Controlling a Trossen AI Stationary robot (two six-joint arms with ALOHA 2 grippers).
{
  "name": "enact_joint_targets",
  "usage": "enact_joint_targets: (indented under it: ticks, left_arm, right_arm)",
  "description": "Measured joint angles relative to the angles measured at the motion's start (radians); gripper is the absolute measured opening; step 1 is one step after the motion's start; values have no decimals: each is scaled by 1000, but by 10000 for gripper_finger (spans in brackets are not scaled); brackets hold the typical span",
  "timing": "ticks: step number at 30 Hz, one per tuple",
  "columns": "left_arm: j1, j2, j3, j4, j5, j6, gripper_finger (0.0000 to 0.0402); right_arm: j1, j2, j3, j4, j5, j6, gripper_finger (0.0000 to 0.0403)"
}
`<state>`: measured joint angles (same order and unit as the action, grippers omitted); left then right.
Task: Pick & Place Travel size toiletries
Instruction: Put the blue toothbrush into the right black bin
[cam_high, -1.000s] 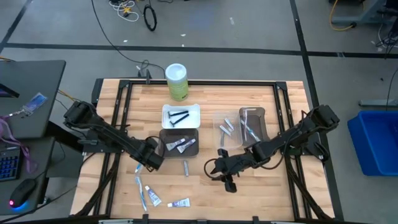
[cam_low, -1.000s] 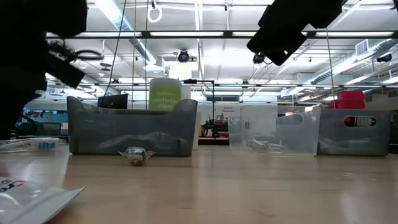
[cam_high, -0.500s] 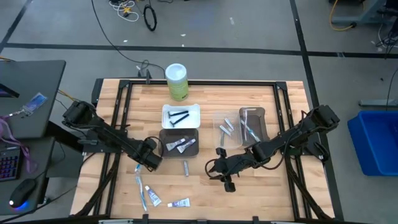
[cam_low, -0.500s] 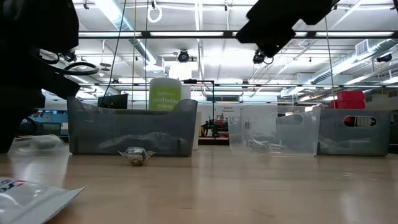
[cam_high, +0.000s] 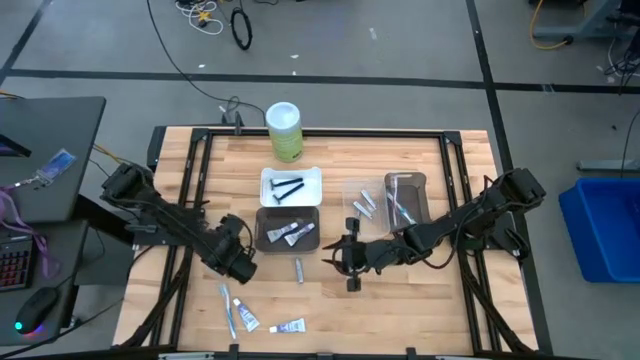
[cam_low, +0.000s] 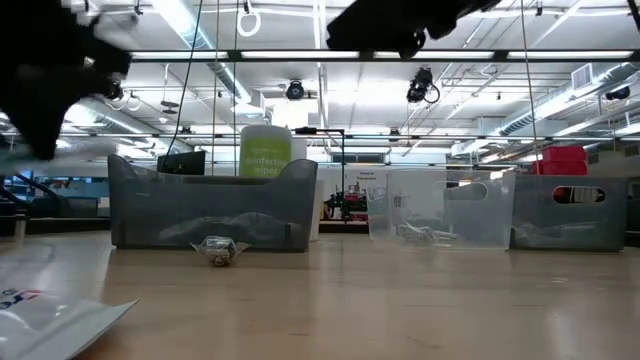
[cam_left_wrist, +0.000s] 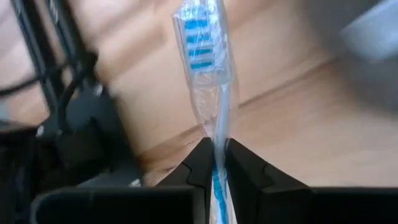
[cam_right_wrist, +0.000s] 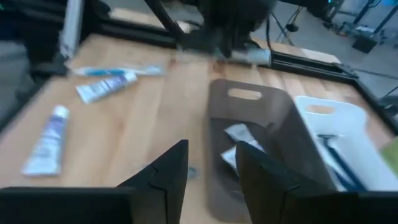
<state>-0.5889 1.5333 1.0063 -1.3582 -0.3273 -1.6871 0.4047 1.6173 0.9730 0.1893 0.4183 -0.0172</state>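
Observation:
My left gripper (cam_high: 240, 266) is at the table's left-middle, shut on a wrapped toothbrush (cam_left_wrist: 204, 56) with white and blue bristles. My right gripper (cam_high: 338, 258) hovers open near the table's middle with nothing between its fingers (cam_right_wrist: 173, 167). On the wood near the front edge lie another toothbrush (cam_high: 226, 306), a toothpaste tube (cam_high: 245, 316) and a small white tube (cam_high: 290, 326). A little silvery item (cam_high: 298, 268) lies in front of the grey tray (cam_high: 262, 216), which holds silvery tubes. Dark razors rest in the white tray (cam_high: 268, 178). My left gripper pinches the toothbrush's handle (cam_left_wrist: 215, 134), wrapper and all, between its two fingers, which lie across the handle. The bristle head (cam_left_wrist: 200, 43) sticks out beyond the fingertips, and the brush is clear of the table.
A tall green-and-white canister (cam_high: 284, 130) stands at the far edge. A clear tray (cam_high: 352, 206) and a second grey tray (cam_high: 420, 182) sit to the right of the middle. A black frame (cam_high: 320, 134) runs around the tabletop.
My left gripper has shut on the toothbrush that lay beside it and has risen with it, lifting it clear of the table. My right gripper has moved a little toward the table's left and far edges.

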Motion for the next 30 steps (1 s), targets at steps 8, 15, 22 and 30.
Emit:
enact_joint_targets:
  ticks: [8,15,22,30]
  left_arm:
    - [-112,-2,284,70,-540,54,33]
    - [-108,5,312,413,-898,417,39]
    - [-29,24,311,722,-936,710,41]
    - [58,23,311,851,-876,862,45]
  right_arm:
    - [-84,0,0,11,-192,-22,217]
    - [-151,12,0,188,-236,224,250]
    - [-176,48,1,358,-239,216,231]
    - [-195,88,0,485,-290,243,208]
